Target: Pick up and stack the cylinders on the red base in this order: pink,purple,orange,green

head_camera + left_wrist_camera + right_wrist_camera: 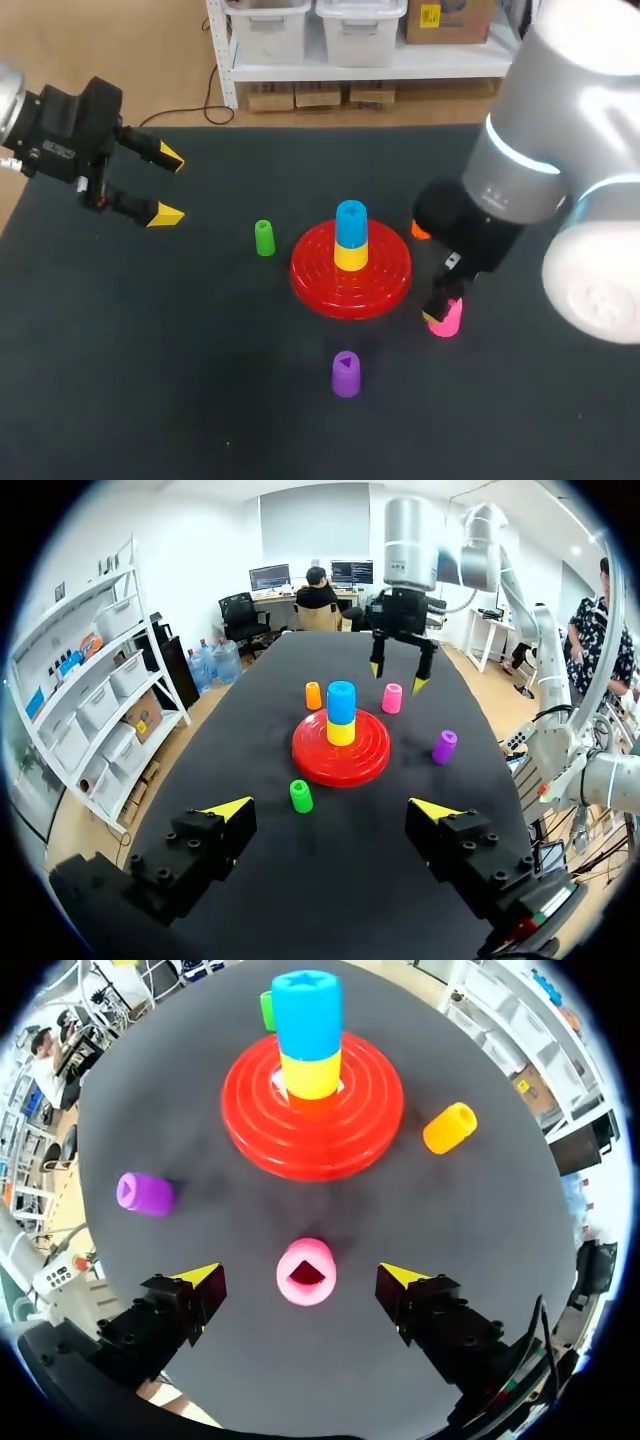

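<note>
Right gripper [302, 1276] is spread wide over the black table [150, 350]; the pink cylinder [305, 1271] sits upright between its fingers with a gap on each side. The red base [320, 285] is just to the left of it, with a yellow cylinder [350, 256] and a blue cylinder [351, 222] stacked on it. The orange cylinder [449, 1128] and green cylinder [264, 237] are on opposite sides of the base; the purple cylinder [346, 374] is near it; left gripper [167, 186] is spread too, well off to the left.
</note>
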Robot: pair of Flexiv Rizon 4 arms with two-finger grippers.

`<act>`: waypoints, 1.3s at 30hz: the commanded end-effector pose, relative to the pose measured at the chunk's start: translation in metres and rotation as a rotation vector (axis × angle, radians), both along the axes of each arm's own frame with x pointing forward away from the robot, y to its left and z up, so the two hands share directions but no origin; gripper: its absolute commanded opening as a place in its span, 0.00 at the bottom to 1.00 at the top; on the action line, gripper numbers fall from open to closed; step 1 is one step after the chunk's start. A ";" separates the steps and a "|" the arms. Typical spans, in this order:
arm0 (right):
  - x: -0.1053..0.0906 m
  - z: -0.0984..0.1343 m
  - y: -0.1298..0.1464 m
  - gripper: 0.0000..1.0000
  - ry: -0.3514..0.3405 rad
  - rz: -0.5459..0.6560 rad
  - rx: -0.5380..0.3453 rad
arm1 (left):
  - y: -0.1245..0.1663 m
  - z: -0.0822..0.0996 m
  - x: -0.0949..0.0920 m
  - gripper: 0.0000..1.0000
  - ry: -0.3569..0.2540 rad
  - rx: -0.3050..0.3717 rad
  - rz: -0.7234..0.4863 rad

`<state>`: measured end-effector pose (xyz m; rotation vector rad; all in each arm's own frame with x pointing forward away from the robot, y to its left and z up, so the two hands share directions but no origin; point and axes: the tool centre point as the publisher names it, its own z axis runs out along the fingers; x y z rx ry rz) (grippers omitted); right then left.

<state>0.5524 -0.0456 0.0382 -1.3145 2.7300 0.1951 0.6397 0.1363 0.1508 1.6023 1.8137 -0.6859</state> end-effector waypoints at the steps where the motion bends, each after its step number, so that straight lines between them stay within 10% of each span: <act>1: 0.004 -0.015 0.006 1.00 -0.009 -0.012 -0.028 | 0.000 -0.001 -0.001 1.00 -0.003 -0.001 0.001; 35: 0.010 -0.029 -0.006 1.00 0.018 -0.065 -0.085 | 0.000 -0.001 -0.001 1.00 -0.003 -0.001 0.001; 38: 0.011 -0.029 -0.006 0.00 0.018 -0.070 -0.084 | 0.000 -0.001 -0.001 1.00 -0.003 -0.001 0.001; 39: 0.011 -0.029 -0.006 0.00 0.019 -0.070 -0.085 | 0.000 -0.001 -0.001 1.00 -0.003 -0.001 0.001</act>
